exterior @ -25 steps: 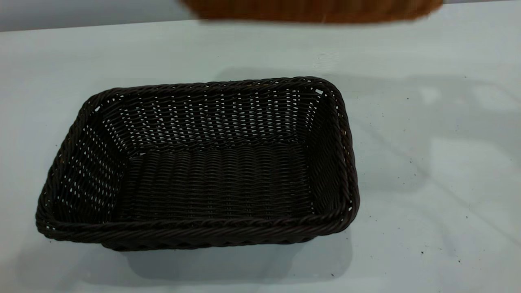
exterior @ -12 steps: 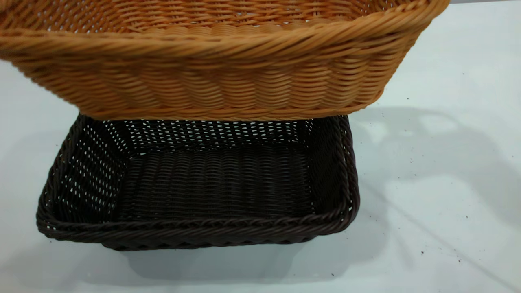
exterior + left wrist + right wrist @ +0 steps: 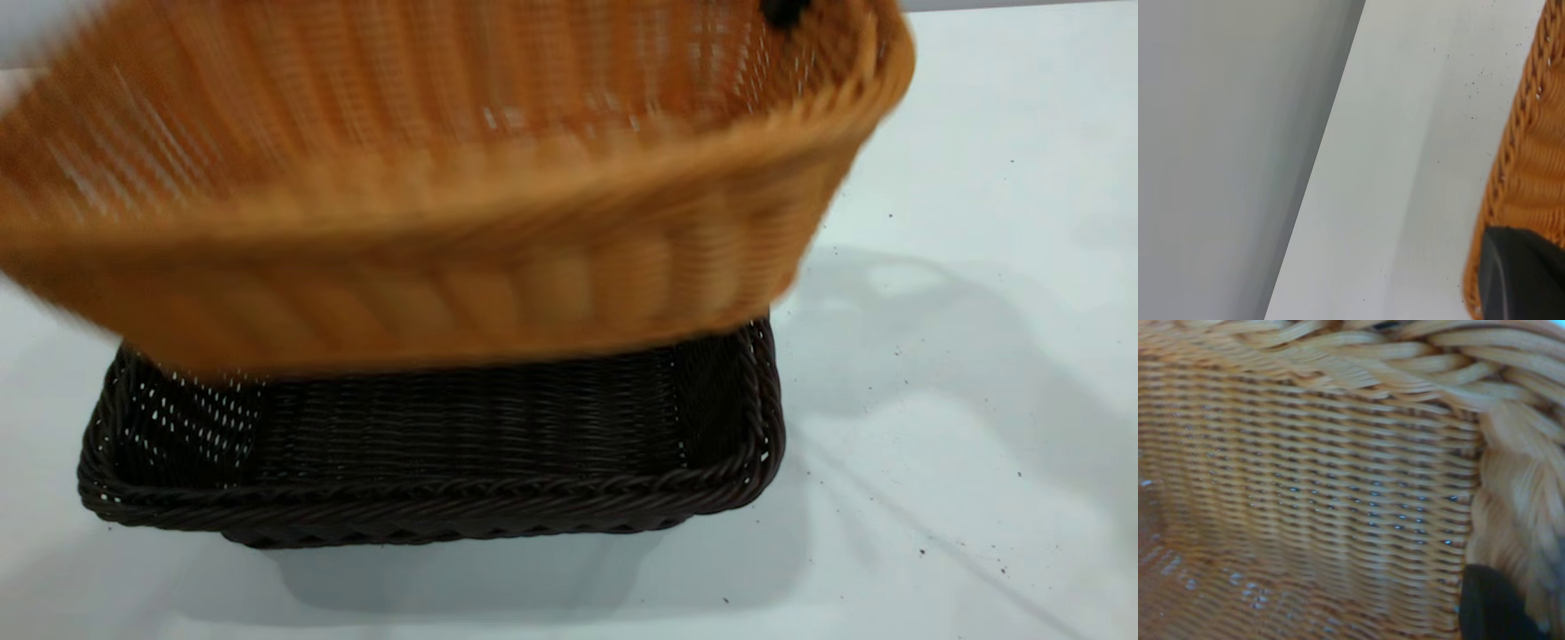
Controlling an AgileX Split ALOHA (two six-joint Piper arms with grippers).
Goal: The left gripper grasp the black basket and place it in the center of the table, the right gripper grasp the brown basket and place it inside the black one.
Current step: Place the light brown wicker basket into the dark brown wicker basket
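Note:
The black basket stands on the white table, left of the middle in the exterior view. The brown basket hangs tilted above it, blurred, and hides its far half. My right gripper is shut on the brown basket's far right rim; only a black tip shows there. In the right wrist view the brown basket's inner wall fills the picture, and one black finger lies against the braided rim. A dark part of my left gripper shows beside the brown basket's outer rim.
Bare table with tiny dark specks lies right of the baskets. In the left wrist view the table's edge runs along a plain grey background.
The brown basket came in from the far top edge, dropped over the black basket, and now sits lower and more tilted, covering more of it. The black basket has not moved.

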